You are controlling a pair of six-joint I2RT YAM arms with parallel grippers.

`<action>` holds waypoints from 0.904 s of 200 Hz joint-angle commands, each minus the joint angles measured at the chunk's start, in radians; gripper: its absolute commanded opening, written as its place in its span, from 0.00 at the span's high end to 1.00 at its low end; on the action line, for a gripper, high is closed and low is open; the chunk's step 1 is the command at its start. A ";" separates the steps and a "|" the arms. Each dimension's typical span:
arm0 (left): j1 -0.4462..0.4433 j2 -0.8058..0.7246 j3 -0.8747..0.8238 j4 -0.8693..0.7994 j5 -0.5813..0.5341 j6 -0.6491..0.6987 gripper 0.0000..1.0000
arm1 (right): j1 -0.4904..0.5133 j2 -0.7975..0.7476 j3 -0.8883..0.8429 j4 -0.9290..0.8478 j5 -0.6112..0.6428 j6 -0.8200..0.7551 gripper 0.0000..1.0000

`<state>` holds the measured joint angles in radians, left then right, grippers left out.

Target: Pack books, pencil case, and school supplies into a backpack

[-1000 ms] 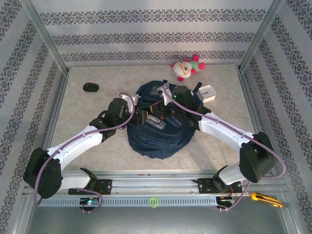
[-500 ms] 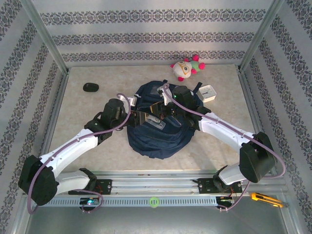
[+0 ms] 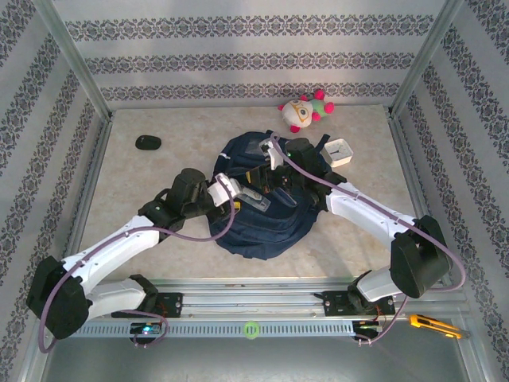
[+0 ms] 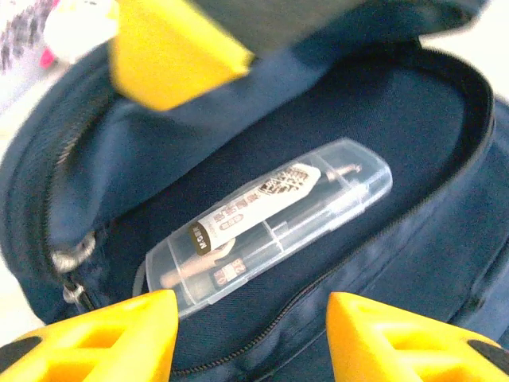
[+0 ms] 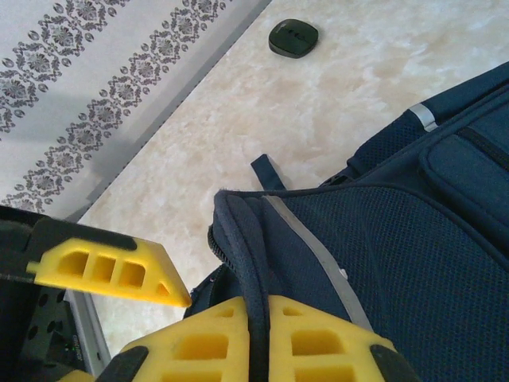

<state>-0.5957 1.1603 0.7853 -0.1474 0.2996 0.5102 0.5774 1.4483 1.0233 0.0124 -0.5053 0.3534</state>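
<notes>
The clear case (image 4: 266,227) of small supplies is lying flat inside the backpack (image 4: 445,239), on the dark lining of the open main pocket, and the backpack itself is lying in the middle of the bench (image 3: 143,183). In the left wrist view the case's long axis is slanting from lower left to upper right, so it is running crosswise to the gap of the left pincer (image 4: 250,306) rather than along it. That pincer is hovering just above the near rim of the opening with its jaws apart and nothing between them, and the case is sitting directly ahead of it and a little deeper in the pocket. The right pincer (image 5: 258,306) is pinching the far rim of the backpack, jaws together on the piped edge and lifting it so the mouth is gaping. The left arm is therefore the nearer and the free one; any push or regrip of the case is looking like its job, and the slant is suggesting a wrist turn first
</notes>
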 commanded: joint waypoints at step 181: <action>0.007 0.299 0.253 -0.108 0.059 0.600 0.57 | -0.045 -0.026 0.019 0.204 -0.176 0.109 1.00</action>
<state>-0.5938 1.4311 1.0088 -0.2993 0.3546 1.0904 0.5449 1.4483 1.0115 0.0734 -0.6098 0.4252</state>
